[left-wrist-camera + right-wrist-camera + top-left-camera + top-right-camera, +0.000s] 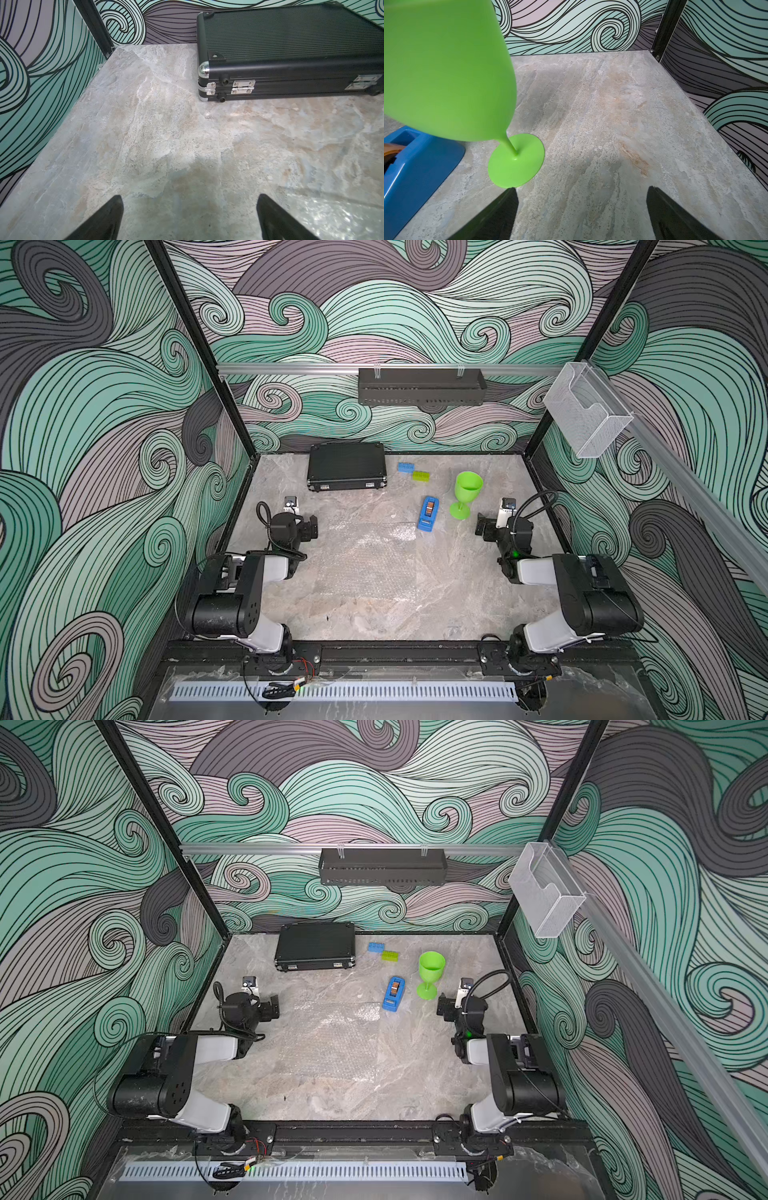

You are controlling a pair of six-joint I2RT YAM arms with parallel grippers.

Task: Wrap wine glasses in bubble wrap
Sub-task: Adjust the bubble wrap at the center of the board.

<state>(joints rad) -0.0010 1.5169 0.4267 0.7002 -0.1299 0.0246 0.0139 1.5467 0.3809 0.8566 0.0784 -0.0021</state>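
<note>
Marble tabletop (374, 616), left hand (189, 196) spread wide, empty, right hand (582, 188) likewise, near goblet (446, 72)

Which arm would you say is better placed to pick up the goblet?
Probably the right. The right gripper, open, sits just beside the upright goblet; the left gripper, also open, is across the bubble wrap from it.

goblet (446, 72): smooth plastic | case (291, 37): ribbed (matt) | table (145, 135): stone-look
</note>
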